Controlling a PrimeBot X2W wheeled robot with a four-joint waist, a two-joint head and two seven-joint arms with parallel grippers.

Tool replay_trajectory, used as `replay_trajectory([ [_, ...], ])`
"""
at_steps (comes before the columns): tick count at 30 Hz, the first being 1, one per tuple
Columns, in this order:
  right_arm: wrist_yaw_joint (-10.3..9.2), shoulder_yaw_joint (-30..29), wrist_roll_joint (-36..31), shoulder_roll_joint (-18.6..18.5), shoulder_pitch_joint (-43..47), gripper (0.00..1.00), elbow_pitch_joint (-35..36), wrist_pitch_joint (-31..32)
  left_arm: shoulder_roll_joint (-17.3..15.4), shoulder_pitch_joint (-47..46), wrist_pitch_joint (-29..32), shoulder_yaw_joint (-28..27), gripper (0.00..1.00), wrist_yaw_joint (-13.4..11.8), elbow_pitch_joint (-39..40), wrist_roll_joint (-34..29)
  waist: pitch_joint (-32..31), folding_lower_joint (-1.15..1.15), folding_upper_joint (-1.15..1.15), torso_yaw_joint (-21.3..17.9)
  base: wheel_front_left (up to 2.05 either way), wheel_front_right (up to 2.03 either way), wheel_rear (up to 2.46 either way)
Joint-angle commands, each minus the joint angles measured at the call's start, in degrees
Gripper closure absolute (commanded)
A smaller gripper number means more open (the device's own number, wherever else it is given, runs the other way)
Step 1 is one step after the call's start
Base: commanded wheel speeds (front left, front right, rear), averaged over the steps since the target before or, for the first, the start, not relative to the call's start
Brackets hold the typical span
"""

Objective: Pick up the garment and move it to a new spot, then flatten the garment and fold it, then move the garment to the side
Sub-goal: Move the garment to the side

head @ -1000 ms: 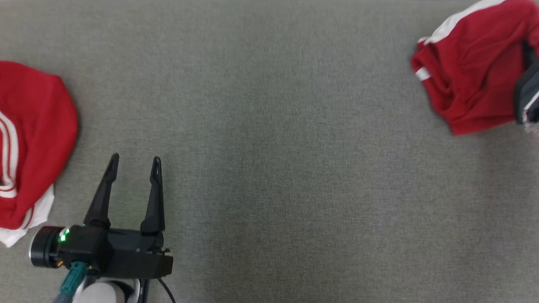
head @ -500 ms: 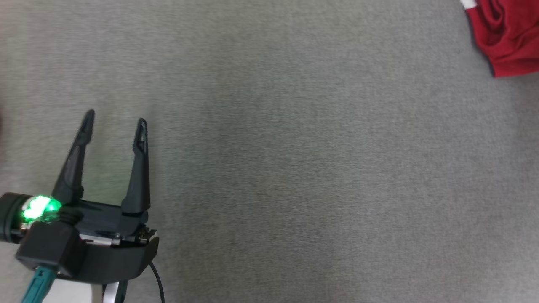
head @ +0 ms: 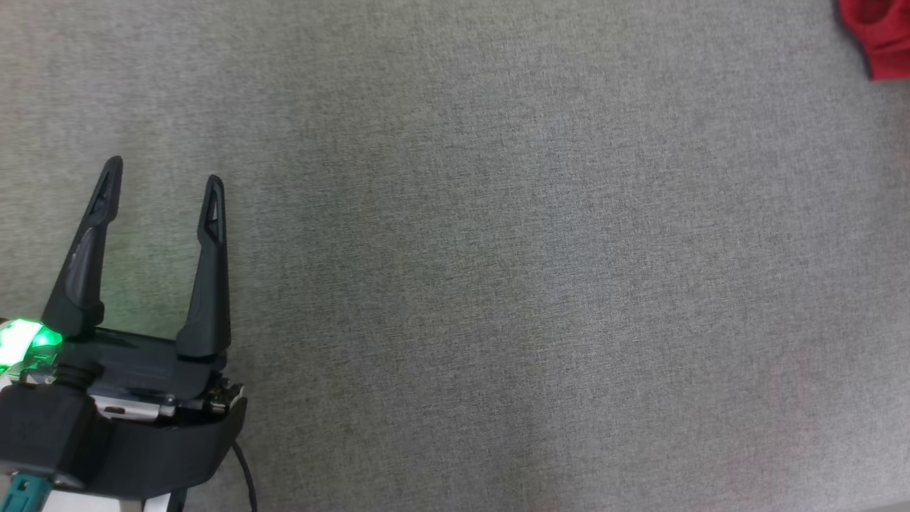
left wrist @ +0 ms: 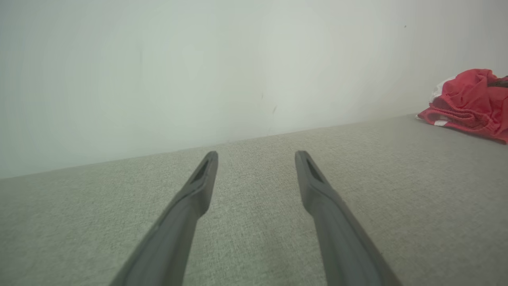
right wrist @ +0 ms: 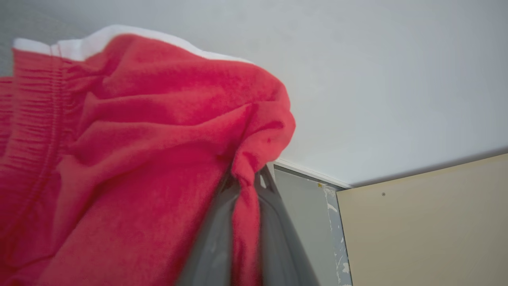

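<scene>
Right jaws pinch red garment [right wrist: 119, 159] near white wall [right wrist: 397, 79]; left jaws gape over grey fabric [head: 498, 284].

The head view looks down on the surface [head: 498, 249], the left wrist low along it, the right wrist close against the shared garment [right wrist: 119, 159].

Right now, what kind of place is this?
Likely an indoor test room: grey fabric-covered work surface, plain white wall behind it, red garment held by the right gripper.
</scene>
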State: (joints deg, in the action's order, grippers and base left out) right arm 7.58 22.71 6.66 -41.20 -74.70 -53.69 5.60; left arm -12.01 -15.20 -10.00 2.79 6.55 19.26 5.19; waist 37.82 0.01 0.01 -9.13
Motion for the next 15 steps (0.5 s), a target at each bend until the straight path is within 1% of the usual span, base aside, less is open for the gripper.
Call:
replay_trajectory([
  [1, -0.18, -0.35, -1.05, -0.09, -1.15, 1.00, 0.45, 0.38, -0.47, 0.16, 0.23, -0.33, 0.00, -0.23, 0.69, 0.07, 1.12, -0.01, -0.01, -0.59, 0.00, 0.00, 0.00],
  [8, -0.18, -1.79, -2.69, 0.77, -1.34, 1.00, 0.90, 0.95, -0.62, 0.44, 0.08, -0.47, 0.00, -0.69, 1.10, 0.23, 1.64, -0.01, -0.01, -0.58, 0.00, 0.00, 0.00],
  [9, -0.19, -2.10, -3.05, 0.91, -1.10, 0.85, 0.90, 1.13, -0.61, 0.48, -0.02, -0.49, 0.00, -0.81, 1.03, 0.25, 1.61, -0.01, -0.01, -0.56, 0.00, 0.00, 0.00],
  [10, -0.19, -2.47, -3.28, 1.08, -0.83, 0.66, 0.83, 1.38, -0.65, 0.54, -0.06, -0.52, 0.00, -0.93, 0.91, 0.24, 1.56, -0.01, -0.01, -0.54, 0.00, 0.00, 0.00],
  [11, -0.18, -2.83, -3.61, 1.22, -0.60, 0.32, 0.86, 1.42, -0.70, 0.60, -0.14, -0.60, 0.00, -1.01, 0.79, 0.30, 1.49, -0.01, -0.01, -0.53, 0.00, 0.00, 0.00],
  [12, -0.18, -3.16, -4.03, 1.35, -0.40, 0.12, 0.91, 1.72, -0.72, 0.63, -0.26, -0.67, 0.00, -1.00, 0.68, 0.39, 1.39, -0.01, -0.01, -0.52, 0.00, 0.00, 0.00],
  [13, -0.18, -3.47, -4.41, 1.48, -0.18, 0.00, 1.04, 1.89, -0.78, 0.69, -0.37, -0.76, 0.00, -1.16, 0.51, 0.45, 1.24, -0.01, -0.01, -0.51, 0.00, 0.00, 0.00],
  [15, -0.18, -4.38, -5.22, 1.53, -0.03, 0.00, 1.25, 2.15, -0.79, 0.83, -0.49, -1.01, 0.00, -1.41, 0.16, 0.67, 0.87, -0.01, -0.01, -0.54, 0.00, 0.00, 0.00],
])
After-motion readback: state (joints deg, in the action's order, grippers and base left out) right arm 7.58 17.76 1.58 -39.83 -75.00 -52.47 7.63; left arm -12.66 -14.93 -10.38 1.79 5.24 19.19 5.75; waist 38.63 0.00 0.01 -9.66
